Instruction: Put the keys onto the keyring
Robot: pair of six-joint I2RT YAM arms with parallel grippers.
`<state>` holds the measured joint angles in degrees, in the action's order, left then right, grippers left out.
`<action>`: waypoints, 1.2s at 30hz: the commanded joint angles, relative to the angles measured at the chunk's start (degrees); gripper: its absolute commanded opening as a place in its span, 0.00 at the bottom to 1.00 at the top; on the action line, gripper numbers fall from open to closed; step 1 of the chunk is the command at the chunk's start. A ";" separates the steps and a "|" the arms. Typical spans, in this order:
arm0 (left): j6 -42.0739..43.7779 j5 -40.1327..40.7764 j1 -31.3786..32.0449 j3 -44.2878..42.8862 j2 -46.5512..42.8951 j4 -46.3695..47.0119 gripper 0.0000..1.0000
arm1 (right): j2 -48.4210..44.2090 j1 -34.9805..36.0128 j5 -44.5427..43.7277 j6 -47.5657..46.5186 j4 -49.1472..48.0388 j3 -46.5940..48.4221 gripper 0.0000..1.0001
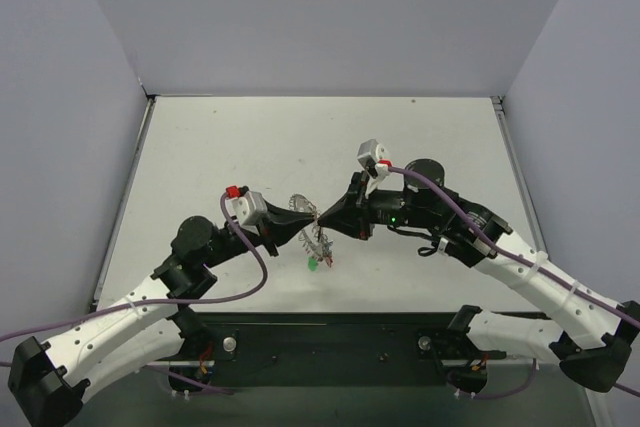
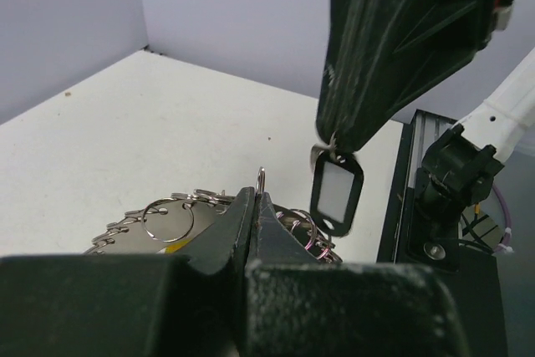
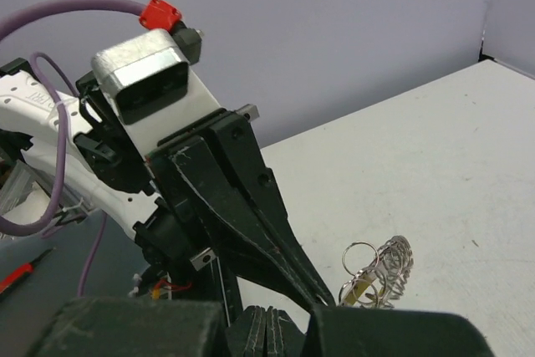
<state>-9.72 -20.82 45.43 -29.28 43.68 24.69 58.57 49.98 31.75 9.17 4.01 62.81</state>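
Observation:
My two grippers meet tip to tip above the middle of the table. The keyring (image 1: 299, 204), a ribbed silvery coil, hangs at the left gripper (image 1: 314, 217), whose jaws are shut on a thin loop of it (image 2: 261, 178). Small split rings and a yellow bit (image 2: 175, 247) cling to the coil (image 2: 125, 227). The right gripper (image 1: 322, 215) is shut on the little ring of a key (image 2: 336, 191), a dark-framed tag with a pale window that dangles below its tip. A green key (image 1: 313, 263) hangs lowest. In the right wrist view the coil (image 3: 393, 261) shows beside the left fingers (image 3: 292, 248).
The white table (image 1: 220, 147) is walled in grey at the back and both sides. A black rail (image 1: 330, 342) with the arm bases runs along the near edge. Purple cables (image 1: 255, 267) loop over both arms.

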 commanded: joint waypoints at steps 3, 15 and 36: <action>-1.10 -2.29 0.10 -0.08 -2.90 10.82 0.00 | 2.43 -0.58 2.62 0.41 -3.48 2.41 0.00; -2.06 -7.04 0.10 -0.96 -1.67 11.88 0.00 | 1.29 -1.99 2.00 0.50 -3.22 2.67 0.00; 1.01 -3.70 0.10 -2.45 -4.75 5.20 0.00 | -2.22 -3.74 -0.20 -6.97 7.15 6.45 0.00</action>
<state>-8.88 -23.05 45.41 -28.51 39.77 26.79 57.52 47.40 31.73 5.13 10.41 67.72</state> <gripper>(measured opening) 0.019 0.026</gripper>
